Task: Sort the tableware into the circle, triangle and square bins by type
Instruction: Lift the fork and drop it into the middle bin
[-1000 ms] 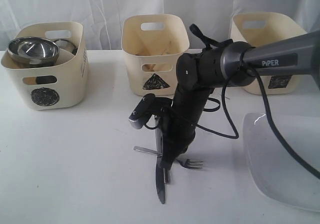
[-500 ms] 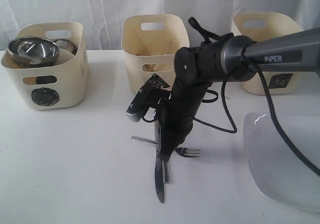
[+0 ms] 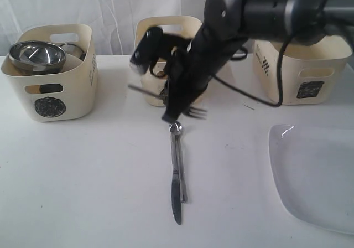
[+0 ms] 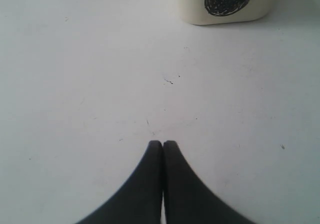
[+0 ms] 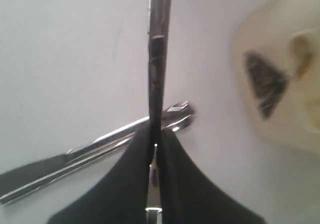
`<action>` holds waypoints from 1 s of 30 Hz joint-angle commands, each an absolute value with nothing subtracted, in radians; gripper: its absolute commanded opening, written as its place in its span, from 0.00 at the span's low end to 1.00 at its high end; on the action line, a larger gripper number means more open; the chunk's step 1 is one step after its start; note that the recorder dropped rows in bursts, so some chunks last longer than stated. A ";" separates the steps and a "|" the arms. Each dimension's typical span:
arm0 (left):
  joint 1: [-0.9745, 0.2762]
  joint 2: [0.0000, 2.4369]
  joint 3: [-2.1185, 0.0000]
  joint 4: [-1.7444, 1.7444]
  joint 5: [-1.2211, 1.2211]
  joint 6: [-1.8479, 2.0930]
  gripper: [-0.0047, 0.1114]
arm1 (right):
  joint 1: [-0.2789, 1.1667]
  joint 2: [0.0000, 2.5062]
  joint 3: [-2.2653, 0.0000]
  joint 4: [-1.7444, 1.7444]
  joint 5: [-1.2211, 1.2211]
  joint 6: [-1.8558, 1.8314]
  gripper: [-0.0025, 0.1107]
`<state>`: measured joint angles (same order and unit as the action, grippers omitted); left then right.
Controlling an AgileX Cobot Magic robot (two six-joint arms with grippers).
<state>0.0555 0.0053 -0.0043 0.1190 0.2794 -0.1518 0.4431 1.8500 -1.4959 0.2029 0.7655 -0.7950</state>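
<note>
Right hand (image 3: 170,114): closed on the fork (image 3: 193,112), which is held clear of the worktop (image 3: 83,176), in front of the triangle bin (image 3: 168,35).
Left hand (image 4: 163,145): fingers pressed together, nothing held, above bare worktop near the circle bin (image 4: 225,4).
Knife (image 3: 176,201), spoon (image 3: 176,129): laid side by side on the worktop, below the fork.
Plate (image 3: 315,176): laid at the worktop's right.

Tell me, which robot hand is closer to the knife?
Right. The right gripper hangs just above the knife, holding the fork. The left gripper is over bare table near the circle bin, no knife in its view.
</note>
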 commanded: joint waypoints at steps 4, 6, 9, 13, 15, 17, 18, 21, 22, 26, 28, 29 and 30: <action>0.057 0.000 0.000 0.112 0.277 -0.151 0.04 | 0.327 1.778 -1.524 0.244 0.472 -0.730 0.02; 0.057 0.000 0.000 0.112 0.277 -0.151 0.04 | 0.308 1.787 -1.522 0.270 0.365 -0.734 0.02; 0.057 0.000 0.000 0.112 0.277 -0.151 0.04 | 0.300 1.809 -1.522 0.279 0.221 -0.736 0.02; 0.057 0.000 0.000 0.112 0.277 -0.151 0.04 | 0.300 1.863 -1.522 0.279 0.082 -0.736 0.02; 0.057 0.000 0.000 0.112 0.277 -0.151 0.04 | 0.300 1.899 -1.522 0.279 -0.016 -0.736 0.02; 0.057 0.000 0.000 0.112 0.277 -0.151 0.04 | 0.300 1.934 -1.524 0.279 -0.131 -0.736 0.02; 0.057 0.000 0.000 0.112 0.277 -0.151 0.04 | 0.300 1.954 -1.524 0.279 -0.188 -0.736 0.02; 0.057 0.000 0.000 0.112 0.277 -0.151 0.04 | 0.300 1.995 -1.524 0.279 -0.293 -0.716 0.02; 0.057 0.000 0.000 0.112 0.277 -0.151 0.04 | 0.300 2.008 -1.524 0.279 -0.310 -0.701 0.02; 0.057 0.000 0.000 0.112 0.277 -0.151 0.04 | 0.300 2.067 -1.524 0.275 -0.351 -0.639 0.02; 0.057 0.000 0.000 0.112 0.277 -0.151 0.04 | 0.300 2.089 -1.524 0.275 -0.365 -0.624 0.10; 0.057 0.000 0.000 0.112 0.277 -0.151 0.04 | 0.300 2.098 -1.524 0.275 -0.368 -0.622 0.14; 0.057 0.000 0.000 0.112 0.277 -0.151 0.04 | 0.300 2.105 -1.524 0.275 -0.370 -0.622 0.21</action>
